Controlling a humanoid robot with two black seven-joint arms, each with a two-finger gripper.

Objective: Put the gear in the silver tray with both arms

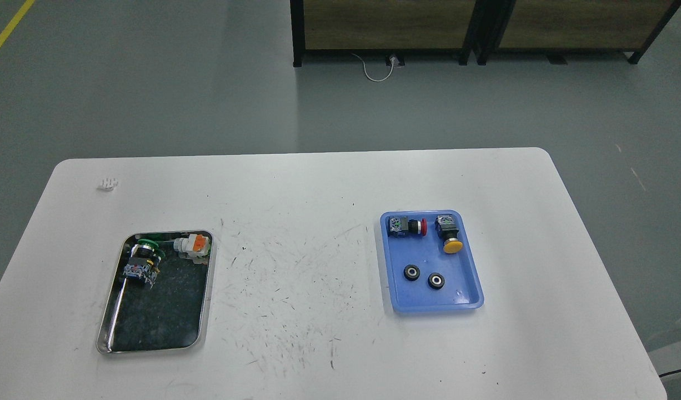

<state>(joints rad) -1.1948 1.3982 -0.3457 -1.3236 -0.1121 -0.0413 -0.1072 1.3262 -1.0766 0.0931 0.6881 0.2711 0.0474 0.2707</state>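
Two small black round gears with pale centres lie in the blue plastic tray (pixel 474 289) on the right of the table, one gear (pixel 411 273) left of the other gear (pixel 436 280). The silver tray (pixel 111 333) sits on the left of the table, shiny-rimmed with a dark reflective bottom. In its far end lie a green-capped push-button switch (pixel 143 261) and a white and orange switch part (pixel 192 246). Neither arm nor gripper shows in the head view.
In the blue tray's far end lie a red-capped button switch (pixel 408 226) and a yellow-capped button switch (pixel 449 233). A small white piece (pixel 108 183) rests near the table's far left corner. Grey floor and a dark-framed wooden rack (pixel 385 28) lie beyond the white table (pixel 296 266).
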